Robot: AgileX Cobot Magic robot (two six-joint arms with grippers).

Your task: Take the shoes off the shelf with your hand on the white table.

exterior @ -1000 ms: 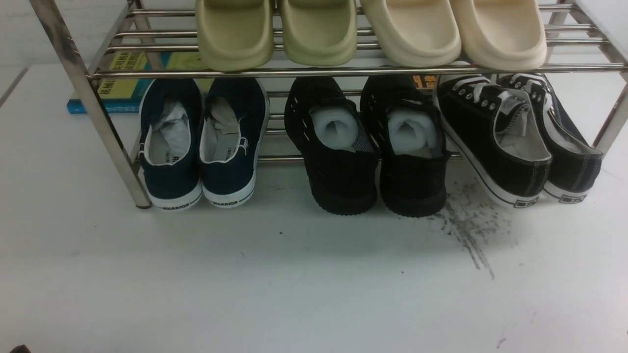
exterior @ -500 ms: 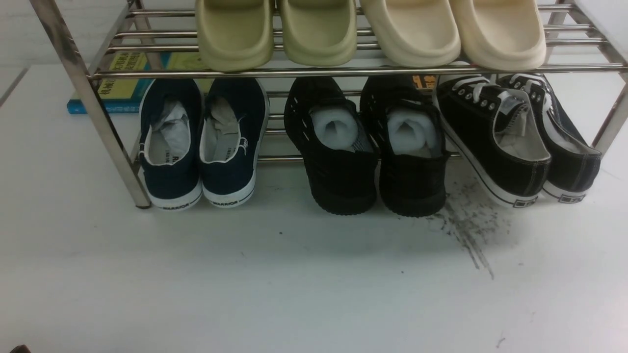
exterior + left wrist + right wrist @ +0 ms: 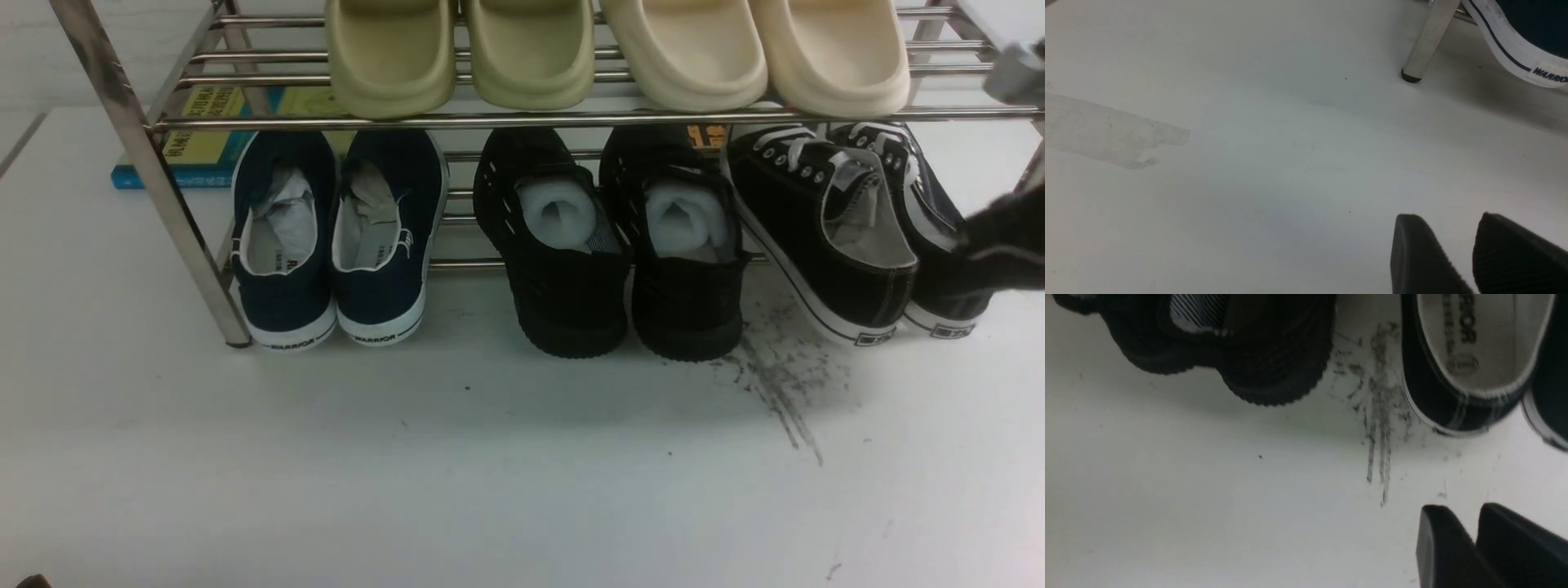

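Note:
The shoes, black canvas sneakers with white laces, stand at the right end of the shelf's (image 3: 166, 189) lower tier. Their heels jut out toward me: the left one (image 3: 824, 237) and the right one (image 3: 927, 216). My right arm (image 3: 1006, 241) shows as a dark blur at the right edge, in front of the right sneaker's heel. In the right wrist view the right gripper (image 3: 1468, 516) hangs over the white table (image 3: 1208, 498), short of the left sneaker's heel (image 3: 1457, 355). Its fingers stand narrowly open and empty. The left gripper (image 3: 1449, 228) hovers open over bare table near a shelf leg (image 3: 1427, 45).
Navy slip-ons (image 3: 326, 245) and all-black perforated shoes (image 3: 620, 253) share the lower tier. Green and cream slippers (image 3: 620, 49) sit on the upper tier. A book (image 3: 200, 139) lies behind the shelf. Dark scuff streaks (image 3: 775, 376) mark the table before the sneakers.
My right arm has come into the front view from the right edge, level with the right sneaker. The shoes have not moved.

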